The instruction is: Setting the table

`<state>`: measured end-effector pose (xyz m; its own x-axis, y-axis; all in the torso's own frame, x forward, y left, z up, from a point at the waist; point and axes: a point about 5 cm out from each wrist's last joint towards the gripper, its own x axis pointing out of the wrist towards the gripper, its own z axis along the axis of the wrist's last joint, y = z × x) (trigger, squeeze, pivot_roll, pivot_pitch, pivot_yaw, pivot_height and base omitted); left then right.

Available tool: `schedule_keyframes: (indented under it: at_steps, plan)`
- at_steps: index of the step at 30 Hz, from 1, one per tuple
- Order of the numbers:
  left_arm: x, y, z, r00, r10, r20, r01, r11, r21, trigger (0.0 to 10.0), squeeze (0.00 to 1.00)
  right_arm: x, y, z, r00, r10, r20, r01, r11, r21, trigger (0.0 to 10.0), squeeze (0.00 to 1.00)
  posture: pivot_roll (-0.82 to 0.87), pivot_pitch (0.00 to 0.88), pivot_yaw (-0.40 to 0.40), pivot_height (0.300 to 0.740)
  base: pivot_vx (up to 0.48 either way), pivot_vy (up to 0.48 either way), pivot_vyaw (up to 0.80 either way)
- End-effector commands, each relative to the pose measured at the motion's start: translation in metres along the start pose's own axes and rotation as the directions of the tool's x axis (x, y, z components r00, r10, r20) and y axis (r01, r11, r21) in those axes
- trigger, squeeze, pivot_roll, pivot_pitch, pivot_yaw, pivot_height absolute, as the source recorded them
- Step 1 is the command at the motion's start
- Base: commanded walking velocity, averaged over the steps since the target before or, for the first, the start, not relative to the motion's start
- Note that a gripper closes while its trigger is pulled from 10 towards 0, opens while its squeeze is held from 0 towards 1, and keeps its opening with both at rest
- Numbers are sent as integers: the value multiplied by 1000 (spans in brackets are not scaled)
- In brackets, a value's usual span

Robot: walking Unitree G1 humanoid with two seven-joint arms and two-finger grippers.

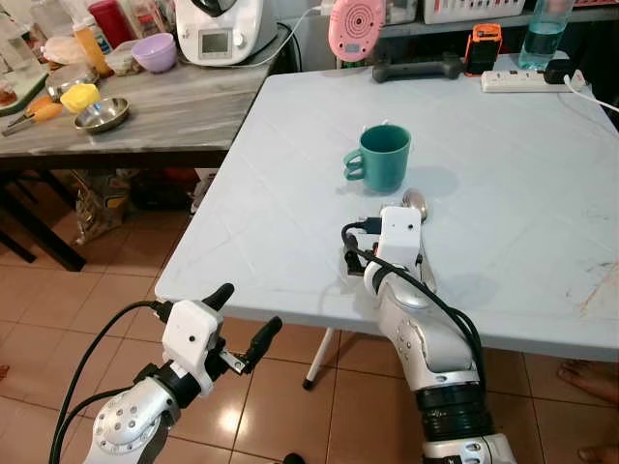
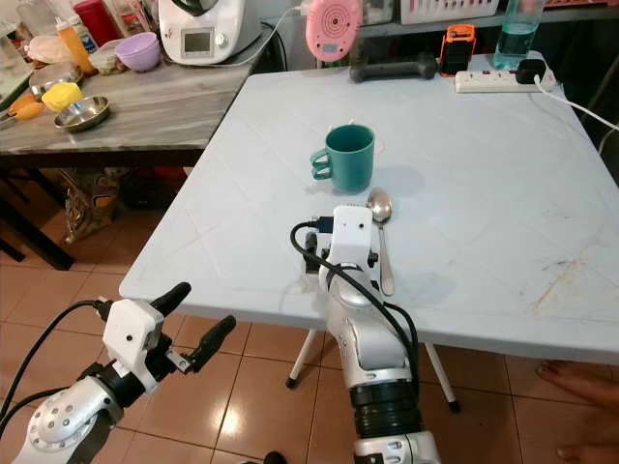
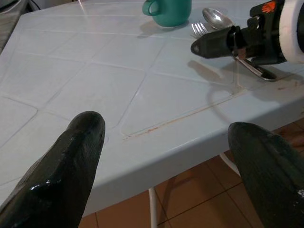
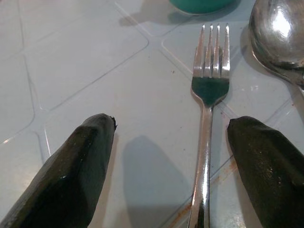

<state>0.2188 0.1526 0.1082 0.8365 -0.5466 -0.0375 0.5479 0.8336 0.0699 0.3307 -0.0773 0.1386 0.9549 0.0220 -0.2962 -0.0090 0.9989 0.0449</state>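
Note:
A teal mug (image 1: 379,157) stands upright near the middle of the pale blue table (image 1: 271,232). A spoon (image 1: 414,203) lies just in front of it, on its right. A fork (image 4: 209,95) lies flat on the table beside the spoon, tines toward the mug. My right gripper (image 4: 172,126) is open and low over the table near its front edge. The fork's handle runs between the fingers, close to one finger (image 4: 266,161) and gripped by neither. My left gripper (image 1: 247,314) is open and empty, in front of the table's front left edge, over the floor.
A wooden side table (image 1: 174,111) at the left carries a metal bowl (image 1: 101,114), a purple bowl (image 1: 154,51) and a white appliance (image 1: 219,29). A power strip (image 1: 527,80), dumbbell (image 1: 418,69) and bottle (image 1: 544,34) stand along the far edge. A person's bare feet (image 1: 592,379) rest on the tiles at right.

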Motion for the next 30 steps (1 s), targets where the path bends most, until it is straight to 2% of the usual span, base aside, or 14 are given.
schedule_keyframes:
  at_steps: [1,3,4,5,6,9,13,23,30]
  plan:
    - [-3,1,-1,1000,0,-16,0,1000,3,10000,0,-1,9,2,1000,12,-12,-12,1000,-16,10000,0,-200,138,156,740,0,0,0]
    - [-3,1,-1,1000,2,-19,-2,1000,3,10000,0,-1,6,-1,1000,0,-27,-1,1000,-27,9843,0,-199,138,158,740,0,0,0]
    - [-4,1,-2,1000,2,-20,-2,1000,2,10000,0,0,2,-4,999,-22,-38,21,999,-29,4078,0,-199,138,158,740,0,0,0]
    - [-4,1,-2,1000,2,-20,-2,1000,2,10000,0,0,2,-4,999,-22,-38,21,999,-29,4078,0,-199,138,158,740,0,0,0]
    - [-4,2,-2,1000,4,-20,-4,1000,1,10000,0,0,-2,-9,997,-42,-60,40,998,-41,0,0,-199,138,158,740,0,0,0]
    - [-3,2,-2,1000,3,-21,-3,1000,1,10000,0,1,-11,-14,991,-99,-90,94,994,-62,0,0,-199,138,158,740,0,0,0]
    - [-3,2,-2,1000,1,-19,-1,1000,0,10000,0,1,-21,-11,983,-167,-78,158,982,-107,0,0,-197,140,161,740,0,0,0]
    - [-2,0,-3,1000,-2,-21,2,1000,-4,10000,0,0,-41,-20,967,-230,-109,217,969,-120,0,0,-205,138,162,740,0,0,0]
    - [-1,0,-3,1000,-8,-19,8,1000,-5,10000,0,1,-47,-19,963,-249,-104,234,963,-135,0,0,-202,136,161,740,0,0,0]
